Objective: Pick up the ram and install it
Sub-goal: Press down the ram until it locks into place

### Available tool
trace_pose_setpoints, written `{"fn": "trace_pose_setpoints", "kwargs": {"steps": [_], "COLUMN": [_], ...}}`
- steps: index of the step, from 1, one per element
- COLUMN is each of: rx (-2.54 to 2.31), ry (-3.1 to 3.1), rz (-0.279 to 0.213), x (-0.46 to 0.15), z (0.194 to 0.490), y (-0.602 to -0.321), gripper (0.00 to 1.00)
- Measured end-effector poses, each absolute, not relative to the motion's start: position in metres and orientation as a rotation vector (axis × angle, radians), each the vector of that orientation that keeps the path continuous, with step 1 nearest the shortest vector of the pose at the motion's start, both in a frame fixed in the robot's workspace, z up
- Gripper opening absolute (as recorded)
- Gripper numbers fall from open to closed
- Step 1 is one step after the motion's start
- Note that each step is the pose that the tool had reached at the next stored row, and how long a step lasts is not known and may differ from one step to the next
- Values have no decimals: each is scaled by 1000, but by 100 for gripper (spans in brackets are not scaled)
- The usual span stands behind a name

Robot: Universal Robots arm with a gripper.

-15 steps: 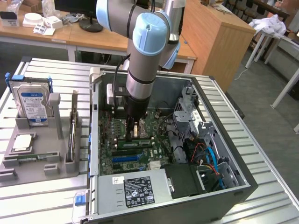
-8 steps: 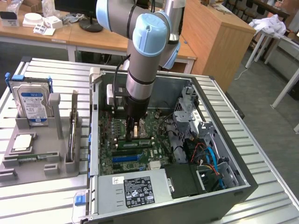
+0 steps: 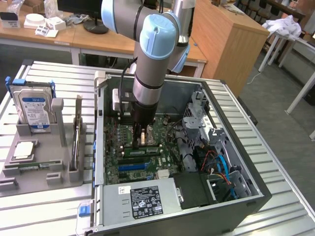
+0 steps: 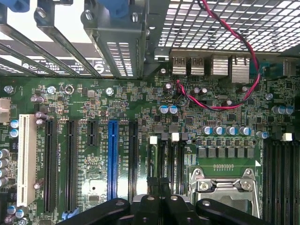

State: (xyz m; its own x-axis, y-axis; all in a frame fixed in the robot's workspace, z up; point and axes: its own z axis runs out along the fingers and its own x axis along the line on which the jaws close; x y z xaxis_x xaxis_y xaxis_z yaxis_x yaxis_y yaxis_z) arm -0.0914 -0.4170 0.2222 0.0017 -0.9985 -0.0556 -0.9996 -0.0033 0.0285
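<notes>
Green circuit board fills the floor of the open computer case [image 3: 236, 196], which lies on its side on the ribbed metal counter [image 3: 290, 196] in the middle of the exterior view. The arm [image 3: 152, 54] comes straight down from the top centre of that frame, and the tool [image 3: 141, 142] stands low inside the case, just above the motherboard [image 3: 170, 130]. In the wrist view we see the tool [image 4: 159, 197] with its dark fingers [image 4: 149, 206] pressed together, poised over the black memory slots [image 4: 171, 159] beside the processor socket [image 4: 225, 187]. We read the tool as fully closed. We cannot tell whether anything thin is pinched between the fingers.

The ram [image 3: 30, 167] that we can make out lies flat as a narrow green stick in the grey tray [image 3: 54, 157] at the lower left of the exterior view, well apart from the tool and outside the case. In the same tray, the silver processor chip [image 3: 23, 150] sits just above it in the frame, and the hard drive [image 3: 34, 105] with its blue label stands upright at the tray's far end. In the wrist view, a red and black wire pair [image 4: 220, 107] loops across the board near the rear ports [image 4: 211, 65], and a blue slot [image 4: 112, 159] runs among the black expansion slots.
</notes>
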Motion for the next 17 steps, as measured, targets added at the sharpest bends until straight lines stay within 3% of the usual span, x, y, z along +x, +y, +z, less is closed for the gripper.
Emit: {"fn": "trace_pose_setpoints", "kwargs": {"steps": [10, 17], "rx": [-2208, -2209], "ry": [2203, 2204], "rz": [94, 93], "x": [-91, -91], "z": [223, 241], "y": [-417, -417], "gripper": [11, 11]}}
